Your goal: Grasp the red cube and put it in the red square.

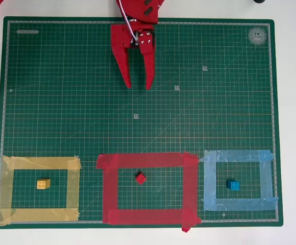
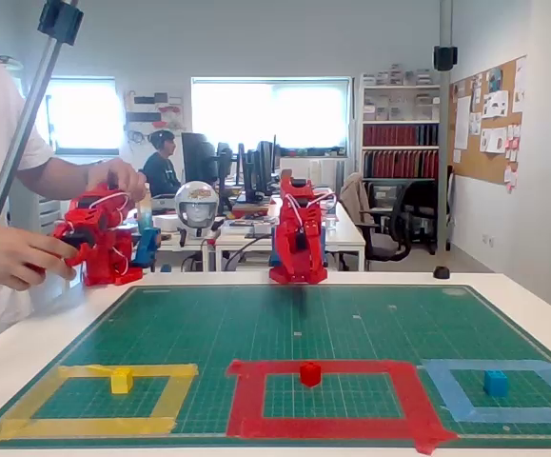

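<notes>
Slightly parted and holding nothing, the two red fingers of the gripper are pointing down the overhead view, hanging over the upper middle of the green cutting mat. From the fixed view the gripper is sitting low at the far edge of the mat, folded close under the red arm, and the gap between its fingers is hard to judge there.

Well apart from the gripper, the red cube is lying inside the red square, a little left of its centre in the overhead view and turned at an angle to the tape strips. In the fixed view the cube is resting on the bare mat within the red tape outline, touching none of its strips.

To the left in the overhead view, a yellow block is sitting inside a yellow tape outline. To the right, a blue block is sitting inside a light blue tape outline. All three outlines are lining up along the mat's lower edge.
</notes>
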Motion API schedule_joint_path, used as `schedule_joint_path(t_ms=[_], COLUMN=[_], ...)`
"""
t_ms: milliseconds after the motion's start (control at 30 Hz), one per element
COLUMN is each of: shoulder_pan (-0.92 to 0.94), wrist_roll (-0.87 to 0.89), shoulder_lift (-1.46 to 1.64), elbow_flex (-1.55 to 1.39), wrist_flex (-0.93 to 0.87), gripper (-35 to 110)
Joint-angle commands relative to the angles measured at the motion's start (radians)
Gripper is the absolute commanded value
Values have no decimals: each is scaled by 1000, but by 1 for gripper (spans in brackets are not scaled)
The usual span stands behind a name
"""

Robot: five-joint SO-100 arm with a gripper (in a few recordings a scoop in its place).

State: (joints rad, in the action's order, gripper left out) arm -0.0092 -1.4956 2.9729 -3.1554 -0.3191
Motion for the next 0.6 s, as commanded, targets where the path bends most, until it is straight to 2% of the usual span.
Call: schedule_joint_path(t_ms=[0, 200, 567], shoulder_pan=[23, 35, 28], wrist_roll=[-3, -5, -26], shoulder_lift=[106, 190, 342], elbow_flex=[-5, -5, -5], wrist_flex=[-170, -454, -845], gripper=[17, 17, 17])
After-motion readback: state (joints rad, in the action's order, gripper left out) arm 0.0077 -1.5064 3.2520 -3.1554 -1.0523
